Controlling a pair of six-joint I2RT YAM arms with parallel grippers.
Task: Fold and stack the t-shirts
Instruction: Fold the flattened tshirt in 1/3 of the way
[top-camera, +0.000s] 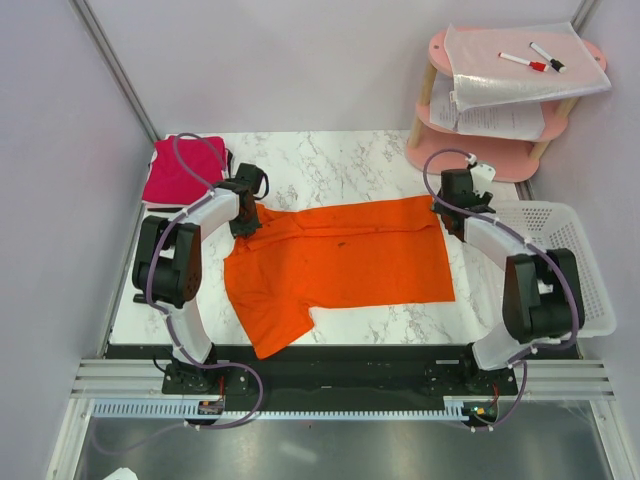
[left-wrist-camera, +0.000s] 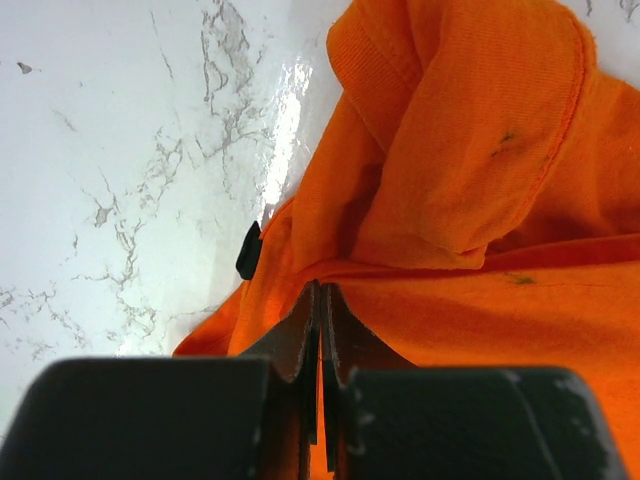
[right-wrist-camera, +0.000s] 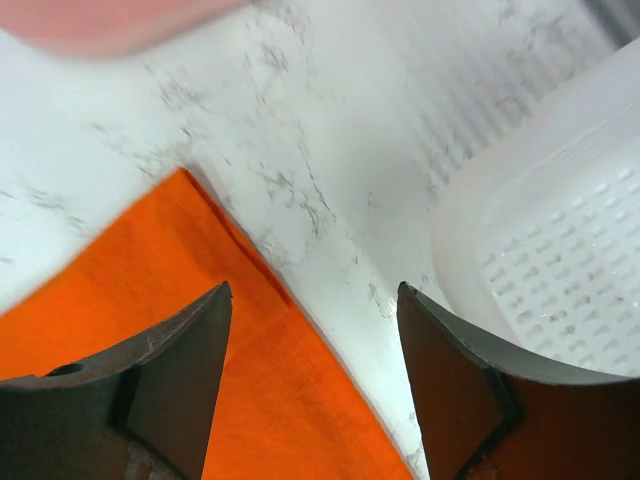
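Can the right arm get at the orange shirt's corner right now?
Probably yes: the right gripper hangs open over a corner of the orange shirt, nothing between them; the white basket sits aside.

Table (top-camera: 350, 165): white marble-pattern top; note what lies on it.
Orange shirt (top-camera: 340, 265): spread at centre, one sleeve reaching toward your near edge, left part rumpled.
Pink shirt (top-camera: 175, 175): compact bundle, far left corner, apart from orange shirt.
Basket (top-camera: 575, 260): white, perforated, at right edge, near orange shirt's right hem.
Shelf (top-camera: 437, 45): pink, three tiers, far right corner; see paper sheets (top-camera: 500, 120) on the upper two tiers, two markers (top-camera: 522, 62) on top sheets.
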